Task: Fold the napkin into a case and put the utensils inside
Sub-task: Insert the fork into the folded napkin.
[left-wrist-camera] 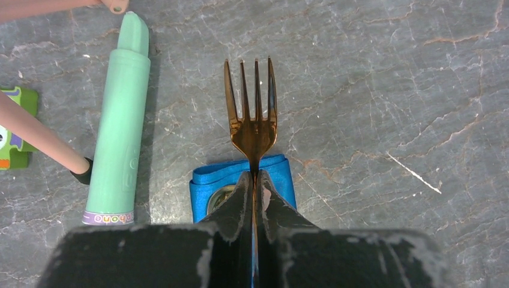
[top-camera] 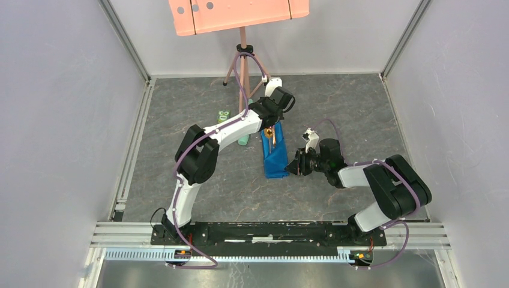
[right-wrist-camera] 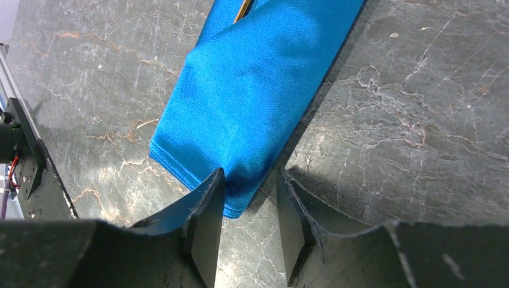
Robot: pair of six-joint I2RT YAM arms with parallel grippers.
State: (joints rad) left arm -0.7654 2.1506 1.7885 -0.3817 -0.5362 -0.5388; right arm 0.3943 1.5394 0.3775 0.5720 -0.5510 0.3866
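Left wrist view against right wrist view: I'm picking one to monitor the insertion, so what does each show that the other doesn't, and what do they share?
Only the left wrist view shows the fork, pinched in the shut left gripper, its tines pointing past the case's open end, plus the pale green tube and a green toy at the left edge. Only the right wrist view shows the case's opposite end and the open right gripper, a finger on either side of its corner. Both show the blue case on the grey table.
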